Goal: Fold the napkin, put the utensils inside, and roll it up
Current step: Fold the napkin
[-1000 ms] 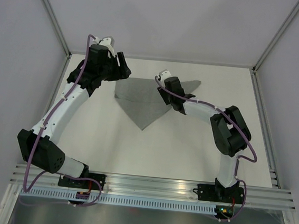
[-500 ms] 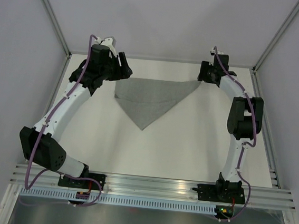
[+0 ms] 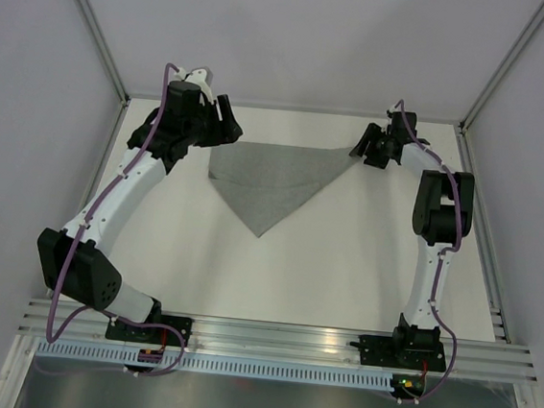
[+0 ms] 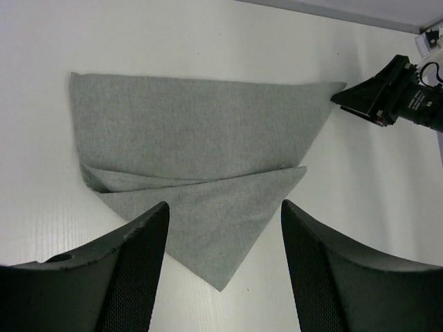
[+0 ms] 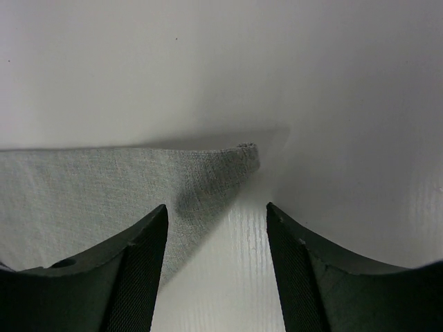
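Napkin: the napkin (image 3: 269, 180) lies on the table (image 3: 343, 269), toward its far side, folded into a rough triangle with the long edge away from me and the tip pointing back at the arm bases.
Left gripper: the left gripper (image 4: 223, 211) hangs over the napkin's left end with its jaws spread wide, holding nothing.
Right gripper: the right gripper (image 5: 216, 211) sits low at the right-hand corner (image 5: 239, 155), jaws spread. The corner lies just ahead of the gap, not pinched.
Utensils: I see no utensils in any view.
Risk, missed pinch: the corner is thin and curled up off the table. If I close from here, I think the fingers could shut on air or scrape the tabletop.
Risk, uneven fold: the layers do not line up, and a loose flap (image 4: 208, 200) pokes out below the top layer. Pulling one corner could drag only one layer and open the fold.
Risk, sliding: nothing pins the cloth, so a sideways tug from the right may shift the whole napkin.
Risk, order: rolling now would leave the cutlery out.
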Tool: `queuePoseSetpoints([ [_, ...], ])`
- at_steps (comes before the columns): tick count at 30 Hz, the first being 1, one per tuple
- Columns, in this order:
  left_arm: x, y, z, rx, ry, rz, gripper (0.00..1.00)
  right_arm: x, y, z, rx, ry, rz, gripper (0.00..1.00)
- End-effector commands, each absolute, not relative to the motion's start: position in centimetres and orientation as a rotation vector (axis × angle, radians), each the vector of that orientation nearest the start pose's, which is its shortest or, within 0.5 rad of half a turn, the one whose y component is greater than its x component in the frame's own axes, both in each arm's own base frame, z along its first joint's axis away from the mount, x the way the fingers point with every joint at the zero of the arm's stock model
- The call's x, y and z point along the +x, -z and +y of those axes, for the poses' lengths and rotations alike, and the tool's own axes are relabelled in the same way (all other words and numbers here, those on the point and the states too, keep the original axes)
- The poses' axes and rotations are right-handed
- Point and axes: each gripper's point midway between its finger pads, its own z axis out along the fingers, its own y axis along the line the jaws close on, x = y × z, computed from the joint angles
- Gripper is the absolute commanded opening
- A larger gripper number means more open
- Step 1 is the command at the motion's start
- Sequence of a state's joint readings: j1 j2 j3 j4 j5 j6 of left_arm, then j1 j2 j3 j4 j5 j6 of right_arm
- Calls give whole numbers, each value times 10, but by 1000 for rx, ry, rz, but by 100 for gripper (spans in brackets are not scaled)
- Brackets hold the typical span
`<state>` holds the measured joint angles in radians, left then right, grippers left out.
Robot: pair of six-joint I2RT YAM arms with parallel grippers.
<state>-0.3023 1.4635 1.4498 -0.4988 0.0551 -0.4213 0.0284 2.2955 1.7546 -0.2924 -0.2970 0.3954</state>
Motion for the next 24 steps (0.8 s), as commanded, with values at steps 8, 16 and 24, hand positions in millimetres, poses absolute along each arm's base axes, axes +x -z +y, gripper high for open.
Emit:
queuePoseSetpoints([
  [8,409,-280,-159,-71,519,2104,70,576,-10,82,512,-655,2400,63],
  [16,408,-277,-159,-71,519,2110,70,581,-6,81,527,-658,2385,48],
  [24,408,-277,-159,-73,518,2111,70,588,-12,65,529,-643,2347,22],
])
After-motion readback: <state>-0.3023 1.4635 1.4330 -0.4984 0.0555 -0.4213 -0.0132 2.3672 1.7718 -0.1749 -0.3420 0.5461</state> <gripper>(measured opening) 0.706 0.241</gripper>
